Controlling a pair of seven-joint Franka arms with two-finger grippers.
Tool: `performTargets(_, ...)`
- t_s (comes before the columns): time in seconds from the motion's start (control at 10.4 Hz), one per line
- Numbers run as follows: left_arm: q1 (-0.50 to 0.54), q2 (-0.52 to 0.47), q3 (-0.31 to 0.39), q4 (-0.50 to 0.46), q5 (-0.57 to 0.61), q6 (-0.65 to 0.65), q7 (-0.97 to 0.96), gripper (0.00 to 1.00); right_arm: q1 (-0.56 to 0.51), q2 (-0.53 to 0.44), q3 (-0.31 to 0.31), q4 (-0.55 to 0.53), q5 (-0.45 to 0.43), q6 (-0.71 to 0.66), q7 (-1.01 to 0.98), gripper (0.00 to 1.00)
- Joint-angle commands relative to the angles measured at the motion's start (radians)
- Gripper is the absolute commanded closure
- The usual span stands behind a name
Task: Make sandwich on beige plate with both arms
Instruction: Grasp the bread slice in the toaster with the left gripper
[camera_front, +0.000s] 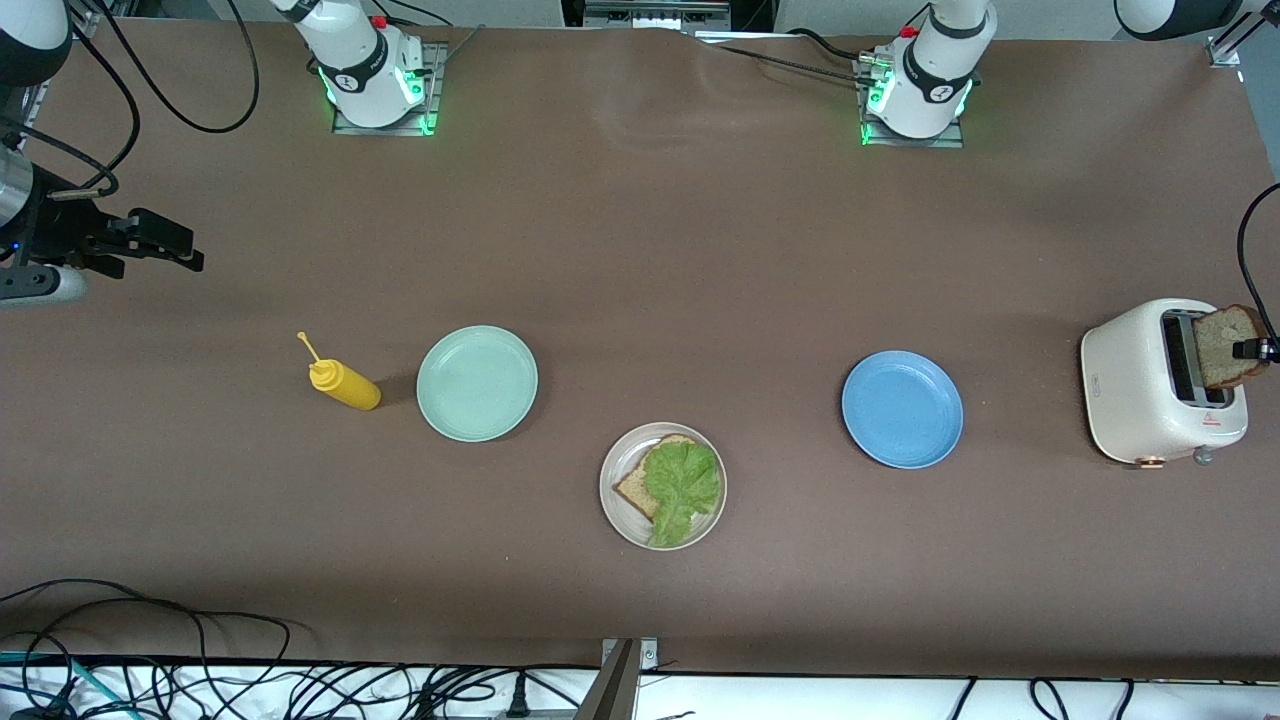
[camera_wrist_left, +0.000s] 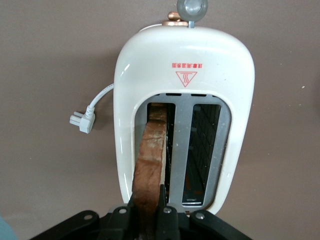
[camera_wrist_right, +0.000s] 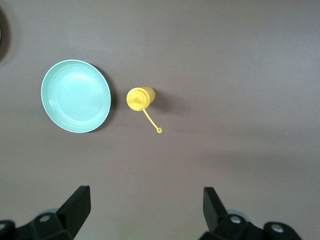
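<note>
The beige plate (camera_front: 615, 505) holds one brown bread slice (camera_front: 634, 487) with a ruffled green lettuce leaf (camera_front: 684, 484) on top. A second bread slice (camera_front: 1226, 345) stands in a slot of the cream toaster (camera_front: 1140, 385) at the left arm's end of the table. My left gripper (camera_front: 1258, 349) is shut on the top edge of that slice. In the left wrist view the slice (camera_wrist_left: 151, 150) runs from my gripper (camera_wrist_left: 148, 194) down into the toaster (camera_wrist_left: 185, 55). My right gripper (camera_front: 160, 241) is open and empty over bare table at the right arm's end, as the right wrist view (camera_wrist_right: 146, 202) also shows.
A mint green plate (camera_front: 477, 383) and a yellow squeeze bottle (camera_front: 344, 384) lie toward the right arm's end; both show in the right wrist view, plate (camera_wrist_right: 76, 96) and bottle (camera_wrist_right: 140, 97). A blue plate (camera_front: 902, 408) lies between the beige plate and the toaster. The toaster's plug (camera_wrist_left: 82, 120) lies loose.
</note>
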Motion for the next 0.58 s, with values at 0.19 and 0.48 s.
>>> performTargets(0.19,-0.044,-0.169,-0.018,0.007,0.028,-0.116,-0.003,1.00,0.020,-0.002,0.006,0.013,-0.093,-0.047,0.006,0.00)
performTargets(0.48,-0.185,-0.253,-0.022,0.007,-0.006,-0.212,-0.173,1.00,0.026,-0.002,0.004,0.015,-0.091,-0.066,0.017,0.00)
